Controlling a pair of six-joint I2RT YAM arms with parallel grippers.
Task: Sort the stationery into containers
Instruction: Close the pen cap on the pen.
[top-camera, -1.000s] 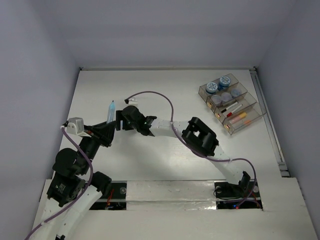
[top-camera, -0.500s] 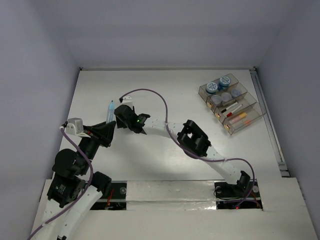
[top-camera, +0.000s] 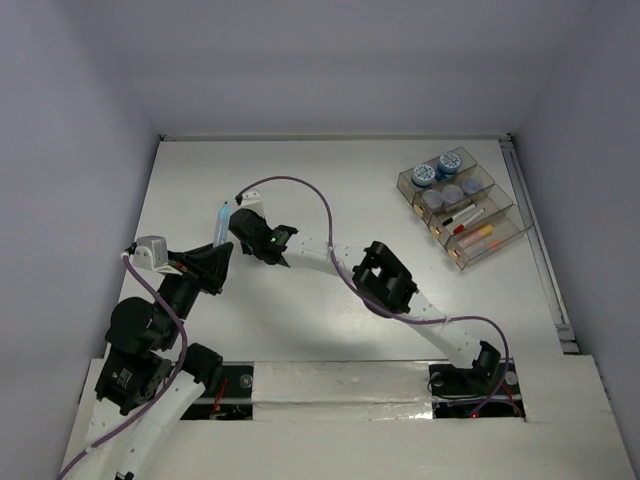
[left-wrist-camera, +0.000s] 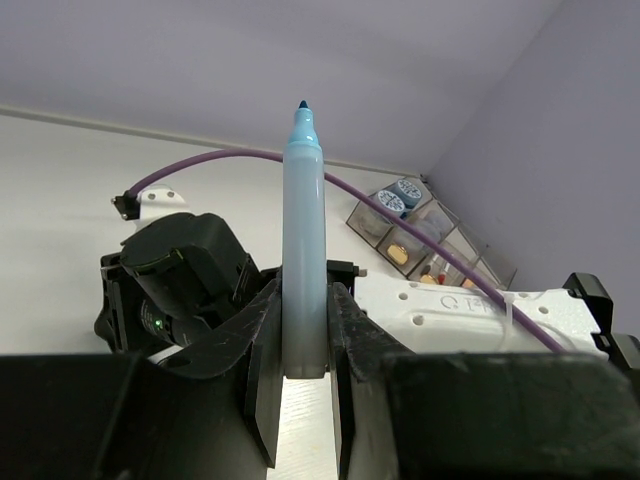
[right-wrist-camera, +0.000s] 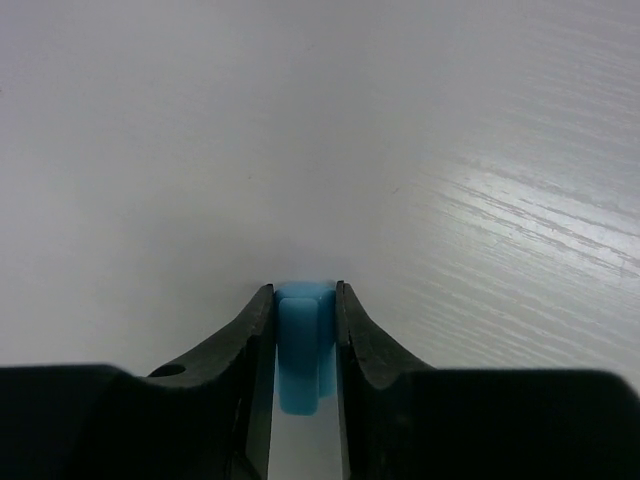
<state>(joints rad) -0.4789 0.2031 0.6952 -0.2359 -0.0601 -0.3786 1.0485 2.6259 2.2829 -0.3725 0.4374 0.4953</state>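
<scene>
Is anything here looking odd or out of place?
One thing: the left gripper holds a light-blue marker upright, tip bare, while the right gripper pinches a small light-blue piece, possibly its cap.

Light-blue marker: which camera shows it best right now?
Left wrist: the light-blue marker stands nearly whole, tip up, in the left hand. Top external shows it small, beside both arms. Right wrist shows only a short blue stub pinched in the right hand.

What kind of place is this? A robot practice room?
Probably a robot lab's test booth: a white table boxed in by blank walls, a left arm and right arm bolted at its near edge, and a tray of stationery.
</scene>
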